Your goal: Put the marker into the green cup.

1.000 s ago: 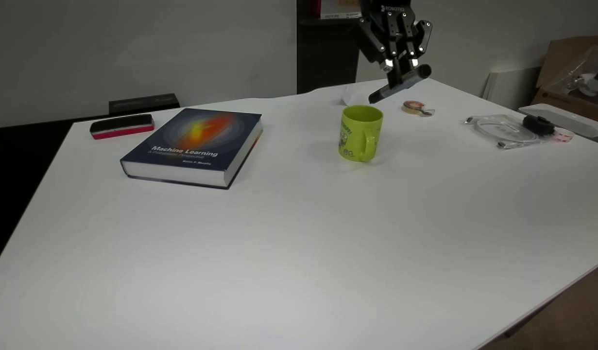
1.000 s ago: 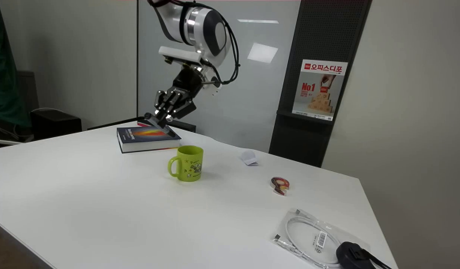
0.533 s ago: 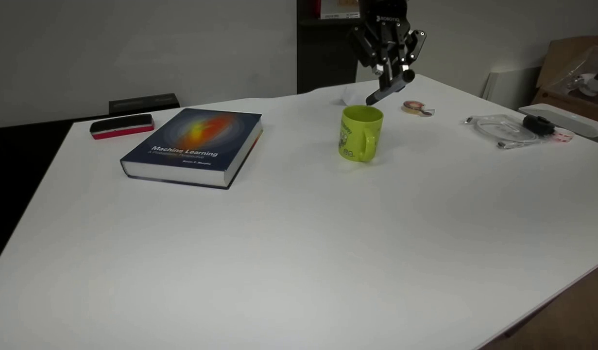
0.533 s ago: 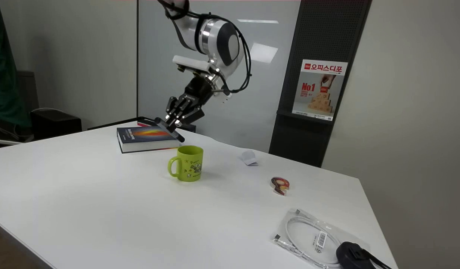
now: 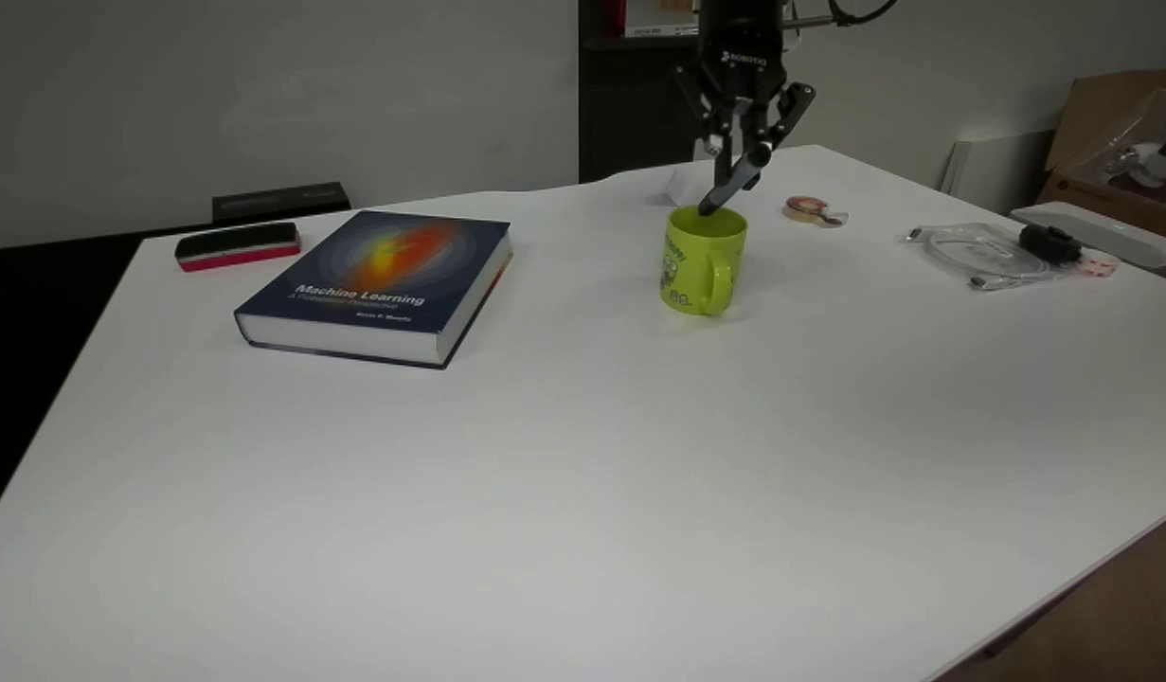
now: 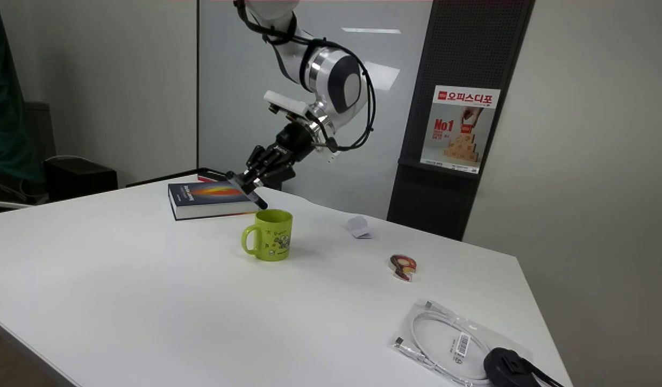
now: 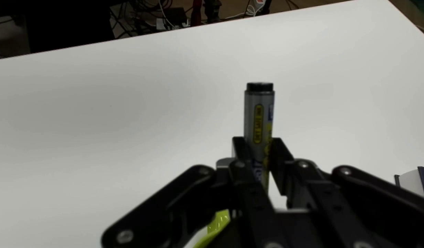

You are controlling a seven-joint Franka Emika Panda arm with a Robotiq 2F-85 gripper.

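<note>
in an exterior view, the cup stands on the table, the book left of it, a block left of that, tape behind to the right, a bagged cable farther right. the marker slants in the gripper, lower end near the cup's rim.
</note>
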